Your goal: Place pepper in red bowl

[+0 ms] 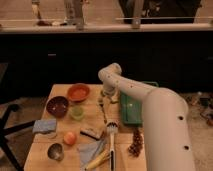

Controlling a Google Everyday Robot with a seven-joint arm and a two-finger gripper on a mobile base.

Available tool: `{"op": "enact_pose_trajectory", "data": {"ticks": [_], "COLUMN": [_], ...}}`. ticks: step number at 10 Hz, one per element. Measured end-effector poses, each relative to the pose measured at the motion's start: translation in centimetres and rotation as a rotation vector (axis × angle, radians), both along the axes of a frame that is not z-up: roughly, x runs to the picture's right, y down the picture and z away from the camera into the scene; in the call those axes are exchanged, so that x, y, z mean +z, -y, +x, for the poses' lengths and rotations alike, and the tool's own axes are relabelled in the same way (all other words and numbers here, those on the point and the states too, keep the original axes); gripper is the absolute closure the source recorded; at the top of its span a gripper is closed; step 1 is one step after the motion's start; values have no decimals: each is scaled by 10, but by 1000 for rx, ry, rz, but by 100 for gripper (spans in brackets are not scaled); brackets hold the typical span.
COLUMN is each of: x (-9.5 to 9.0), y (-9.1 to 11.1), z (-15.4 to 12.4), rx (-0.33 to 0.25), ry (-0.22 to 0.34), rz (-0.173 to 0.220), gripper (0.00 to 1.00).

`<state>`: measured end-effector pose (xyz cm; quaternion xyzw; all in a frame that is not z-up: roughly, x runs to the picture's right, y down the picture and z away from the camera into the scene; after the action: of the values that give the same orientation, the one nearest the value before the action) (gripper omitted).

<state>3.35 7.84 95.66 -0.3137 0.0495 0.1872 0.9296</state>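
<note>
The red bowl (78, 92) sits at the back left of the wooden table (60, 90), bright orange-red and empty. My gripper (104, 98) hangs low over the table just right of the bowl, apart from its rim. The white arm (150, 115) reaches in from the lower right and bends at the elbow above the gripper. A thin dark elongated thing (104, 114) lies on the table just in front of the gripper. I cannot tell whether it is the pepper. No clearly green pepper shows.
A maroon bowl (57, 106) and a small green cup (77, 112) stand in front of the red bowl. A green tray (131, 106) lies to the right. Nearer are a blue cloth (45, 125), an orange fruit (70, 137), a metal bowl (55, 151), a brush (111, 134) and a banana (97, 161).
</note>
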Motion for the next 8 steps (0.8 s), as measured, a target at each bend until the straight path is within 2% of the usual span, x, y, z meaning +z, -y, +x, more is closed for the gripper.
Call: {"op": "enact_pose_trajectory", "data": {"ticks": [2, 3, 8], "x": [5, 6, 9], "y": [-6, -7, -11], "z": [-1, -2, 0], "rx": [4, 5, 1], "ry": [0, 3, 42], "rz": [-9, -12, -25], "gripper": [20, 24, 73]}}
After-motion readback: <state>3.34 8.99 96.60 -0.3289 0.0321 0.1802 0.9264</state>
